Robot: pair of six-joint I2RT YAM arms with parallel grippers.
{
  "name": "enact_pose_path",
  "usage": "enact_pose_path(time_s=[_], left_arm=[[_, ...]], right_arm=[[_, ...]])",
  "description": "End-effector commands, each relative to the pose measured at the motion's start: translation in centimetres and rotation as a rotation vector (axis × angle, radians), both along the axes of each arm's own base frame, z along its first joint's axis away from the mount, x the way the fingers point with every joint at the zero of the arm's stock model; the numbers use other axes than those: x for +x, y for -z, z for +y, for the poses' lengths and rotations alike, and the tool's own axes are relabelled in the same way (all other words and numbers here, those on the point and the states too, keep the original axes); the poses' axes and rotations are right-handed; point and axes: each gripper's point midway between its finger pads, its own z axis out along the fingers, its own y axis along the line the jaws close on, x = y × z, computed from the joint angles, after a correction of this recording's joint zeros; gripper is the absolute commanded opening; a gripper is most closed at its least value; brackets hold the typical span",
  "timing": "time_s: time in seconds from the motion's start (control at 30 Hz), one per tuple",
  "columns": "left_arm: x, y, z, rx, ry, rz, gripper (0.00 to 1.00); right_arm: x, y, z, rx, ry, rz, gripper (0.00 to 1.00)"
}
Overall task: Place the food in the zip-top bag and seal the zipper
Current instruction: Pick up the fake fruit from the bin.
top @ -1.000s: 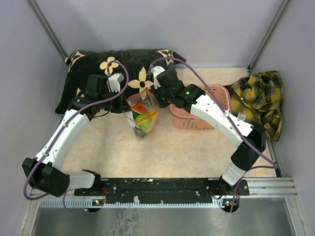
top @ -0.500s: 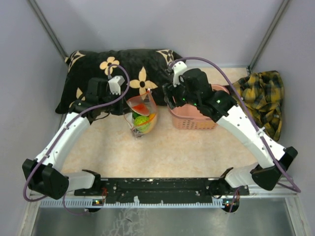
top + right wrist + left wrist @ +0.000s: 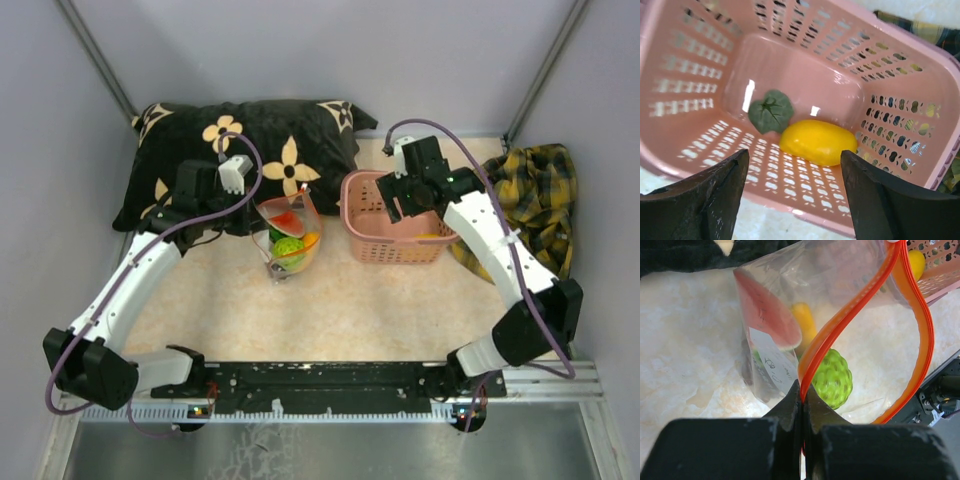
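The clear zip-top bag [image 3: 288, 240] stands on the table with its mouth open. Inside lie a watermelon slice [image 3: 765, 310], a bumpy green fruit [image 3: 835, 380] and an orange piece [image 3: 804, 322]. My left gripper [image 3: 803, 395] is shut on the red-orange zipper [image 3: 840, 325] at the left end of the mouth, holding the bag up. My right gripper [image 3: 794, 156] hangs open over the pink basket [image 3: 920, 90], apart from the bag. A yellow food piece [image 3: 817, 141] lies on the basket floor just beyond its fingers, beside a green leaf [image 3: 771, 111].
The pink basket [image 3: 365, 240] stands right of the bag. A black flowered pillow [image 3: 200, 130] lies along the back left, close behind the left gripper [image 3: 250, 200]. A yellow plaid cloth [image 3: 535, 190] is heaped at the right edge.
My right arm has swung from the bag's mouth to the right, over the basket, and its jaws have opened. The left gripper and the bag have stayed put.
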Motion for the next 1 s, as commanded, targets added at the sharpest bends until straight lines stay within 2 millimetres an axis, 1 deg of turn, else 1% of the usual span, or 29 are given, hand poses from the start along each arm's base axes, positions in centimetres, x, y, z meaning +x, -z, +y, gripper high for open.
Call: enact_pose_path(time_s=[0.0,0.07,0.2,0.37,0.4,0.43,0.6,0.67,0.77,0.87,0.97], left_arm=[[-0.2,-1.0,-0.2,-0.016,0.024,-0.047,0.0],[-0.2,-1.0,-0.2,-0.016,0.025,-0.048,0.0],[-0.2,-0.8,-0.2,-0.015,0.027,-0.045,0.0],[-0.1,-0.7,-0.2,-0.014,0.027,-0.041,0.0],[-0.1,-0.6,-0.2,-0.011,0.025,-0.039,0.0],[-0.1,-0.6,-0.2,-0.011,0.025,-0.039,0.0],[0.0,-0.4,-0.1,-0.008,0.022,-0.035,0.0],[0.0,-0.3,-0.1,-0.006,0.021,-0.033,0.0],[0.1,-0.2,0.0,-0.005,0.021,-0.032,0.0],[0.1,-0.1,0.0,-0.005,0.018,-0.028,0.0],[0.1,-0.1,0.0,-0.005,0.018,-0.026,0.0]], right_arm=[[0.5,2.1,-1.9,-0.071,-0.023,0.061,0.75],[0.9,3.2,-2.8,-0.089,-0.007,0.094,0.77],[1.1,5.7,-4.1,-0.113,0.01,0.181,0.77],[0.3,9.3,-4.2,-0.144,-0.037,0.3,0.78],[0.3,10.6,-4.4,-0.163,-0.035,0.341,0.79],[0.1,11.5,-4.6,-0.18,-0.039,0.371,0.79],[-0.6,14.5,-6.6,-0.299,-0.009,0.465,0.82],[-0.8,15.3,-7.2,-0.333,-0.007,0.486,0.82],[-0.8,16.4,-7.4,-0.349,-0.012,0.511,0.82],[-0.6,16.9,-7.7,-0.362,-0.002,0.516,0.82],[0.0,17.0,-8.0,-0.368,0.021,0.493,0.82]])
